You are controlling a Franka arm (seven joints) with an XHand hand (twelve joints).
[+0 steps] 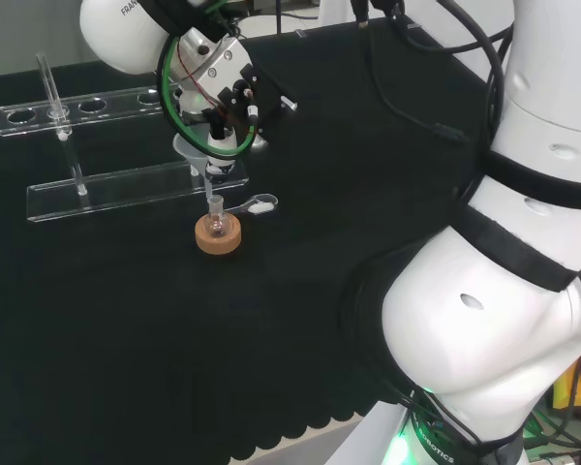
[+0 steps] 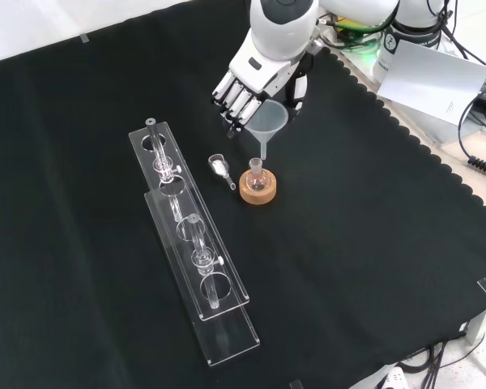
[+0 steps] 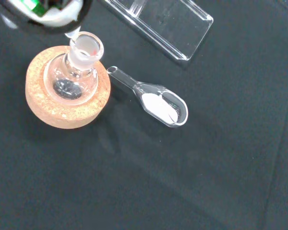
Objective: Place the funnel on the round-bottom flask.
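A small clear round-bottom flask (image 2: pixel 257 180) (image 1: pixel 214 224) (image 3: pixel 75 73) sits upright in a cork ring (image 2: pixel 257 188) (image 1: pixel 218 237) (image 3: pixel 66 91). The hand (image 2: pixel 247 89) (image 1: pixel 223 82) holds a clear funnel (image 2: pixel 266 121) (image 1: pixel 198 151) just above it, fingers curled round the cone. In the front view the funnel's stem tip hangs right over the flask's neck; in the wrist view the stem end (image 3: pixel 73 33) lies at the neck's rim. Whether the tip is inside the neck I cannot tell.
A clear scoop with white powder (image 2: pixel 221 168) (image 1: pixel 255 204) (image 3: pixel 156 103) lies on the cloth beside the cork ring. One long clear rack (image 2: pixel 196 243) (image 1: pixel 126 191) with glass tubes stands to the left in the front view. The arm's white links (image 1: pixel 504 271) bulk at the head view's right.
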